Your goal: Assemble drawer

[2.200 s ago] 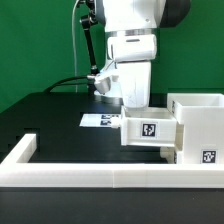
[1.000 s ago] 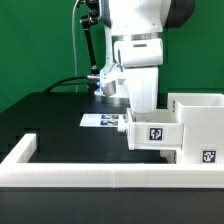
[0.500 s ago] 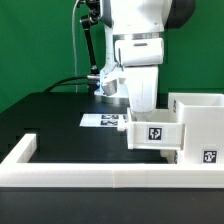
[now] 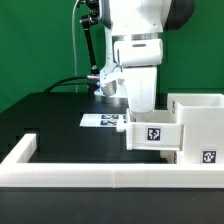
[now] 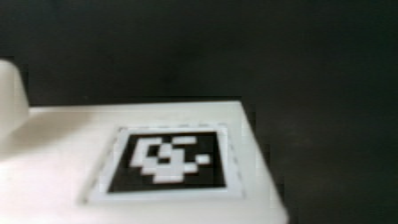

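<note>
**Tray Edges Into Housing as Arm Holds Steady**

Since the earliest frame, the arm and the small tray (image 4: pixel 151 132) have shifted toward the exterior view's right, closing on the housing (image 4: pixel 200 125); over the last half second almost nothing has changed. Seen from the exterior view, the tray now sits at about 9 o'clock from the housing, its far end against or just inside the housing's open face, its tagged front facing the camera. A second tag (image 4: pixel 208 156) shows low on the housing front. The gripper (image 4: pixel 141 103) stands directly over the tray's back edge, its fingers clenched on the tray. The wrist view shows only a blurred tag on a white panel (image 5: pixel 169 160). The marker board (image 4: pixel 100 121) lies on the black tabletop (image 4: pixel 60 125) at 9 o'clock from the tray, and the white border wall (image 4: pixel 100 178) runs along the front. The step in hand appears to be seating the tray; done well, it likely means keeping the tray level and square to the opening, pushing straight and slowly so it does not jam.
</note>
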You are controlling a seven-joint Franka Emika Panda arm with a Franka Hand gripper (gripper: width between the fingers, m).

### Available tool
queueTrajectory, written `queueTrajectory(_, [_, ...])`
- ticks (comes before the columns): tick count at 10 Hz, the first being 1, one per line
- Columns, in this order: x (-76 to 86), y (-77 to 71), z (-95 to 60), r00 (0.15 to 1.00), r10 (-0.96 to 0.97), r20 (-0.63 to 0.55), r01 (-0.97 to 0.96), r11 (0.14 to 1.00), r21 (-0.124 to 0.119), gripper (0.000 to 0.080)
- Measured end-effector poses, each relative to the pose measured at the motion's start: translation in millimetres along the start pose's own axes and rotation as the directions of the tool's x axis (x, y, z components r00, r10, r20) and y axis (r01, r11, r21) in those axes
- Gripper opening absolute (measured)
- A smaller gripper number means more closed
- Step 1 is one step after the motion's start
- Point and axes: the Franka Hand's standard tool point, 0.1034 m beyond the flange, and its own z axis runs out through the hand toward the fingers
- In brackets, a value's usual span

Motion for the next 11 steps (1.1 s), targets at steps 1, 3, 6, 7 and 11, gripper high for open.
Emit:
queueTrajectory(1, [1.1,0.4,-0.1,1.0,-0.006,0.002,0.006,1.0,0.002,0.0041])
queueTrajectory(3, [1.6,2.4,-1.0,0.999,-0.04,0.022,0.04,0.999,0.019,0.0041])
queueTrajectory(6, [0.7,4.9,-0.3,0.997,-0.068,0.036,0.067,0.997,0.035,0.0041])
queueTrajectory(7, [0.6,4.9,-0.3,0.997,-0.067,0.036,0.066,0.997,0.034,0.0041])
queueTrajectory(11, [1.8,5.4,-0.6,0.997,-0.07,0.039,0.068,0.997,0.039,0.0041])
